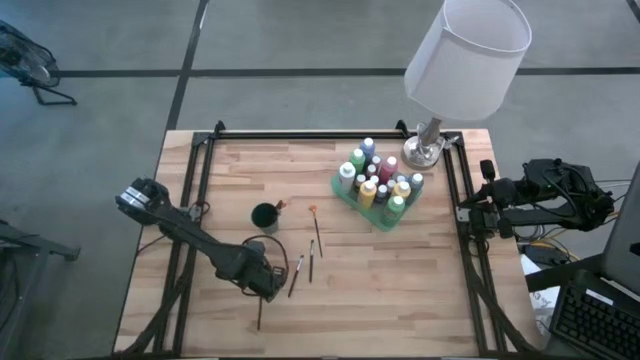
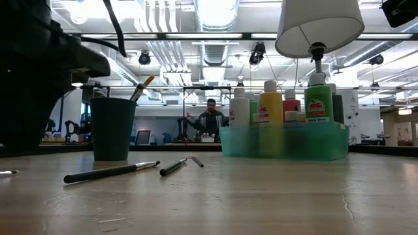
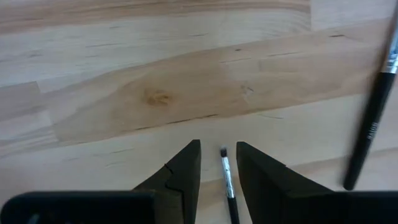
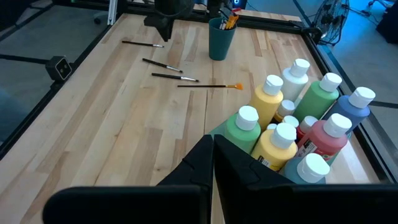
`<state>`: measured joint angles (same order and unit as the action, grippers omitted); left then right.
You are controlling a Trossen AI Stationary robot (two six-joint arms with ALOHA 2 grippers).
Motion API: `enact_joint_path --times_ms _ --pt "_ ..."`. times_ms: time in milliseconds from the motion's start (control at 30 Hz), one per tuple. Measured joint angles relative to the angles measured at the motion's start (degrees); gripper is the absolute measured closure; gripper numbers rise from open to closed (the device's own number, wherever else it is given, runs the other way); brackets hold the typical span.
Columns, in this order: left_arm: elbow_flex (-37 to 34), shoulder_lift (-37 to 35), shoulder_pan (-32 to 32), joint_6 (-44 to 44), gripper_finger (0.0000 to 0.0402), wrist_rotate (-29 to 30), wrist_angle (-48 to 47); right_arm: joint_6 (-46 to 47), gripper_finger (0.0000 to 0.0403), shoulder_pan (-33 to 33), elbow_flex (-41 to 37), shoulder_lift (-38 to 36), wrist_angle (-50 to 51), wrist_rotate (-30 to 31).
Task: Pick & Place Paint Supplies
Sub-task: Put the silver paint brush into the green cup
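Observation:
My left gripper is open and low over the table's near left part. Its fingers stand on either side of a thin dark-handled brush that lies flat on the wood, without touching it. Three more brushes lie to its right. The paint bottles stand upright in a translucent green tray. A dark green cup holds several brushes. My right gripper is shut and waits at the table's right edge, beside the tray.
A lamp with a white shade stands on its metal base at the far right corner, just behind the tray. Black rails run along the table's sides. Bare wood lies near the front right. A person sits far behind the table.

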<state>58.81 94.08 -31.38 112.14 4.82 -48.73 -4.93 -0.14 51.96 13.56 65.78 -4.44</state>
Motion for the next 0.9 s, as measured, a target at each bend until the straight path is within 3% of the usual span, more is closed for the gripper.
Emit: enact_joint_path --times_ms 900 --pt "0.09 5.64 0.04 -0.03 0.0301 -2.24 5.24 0.00 0.0394 0.02 0.00 0.00 0.00 0.02"
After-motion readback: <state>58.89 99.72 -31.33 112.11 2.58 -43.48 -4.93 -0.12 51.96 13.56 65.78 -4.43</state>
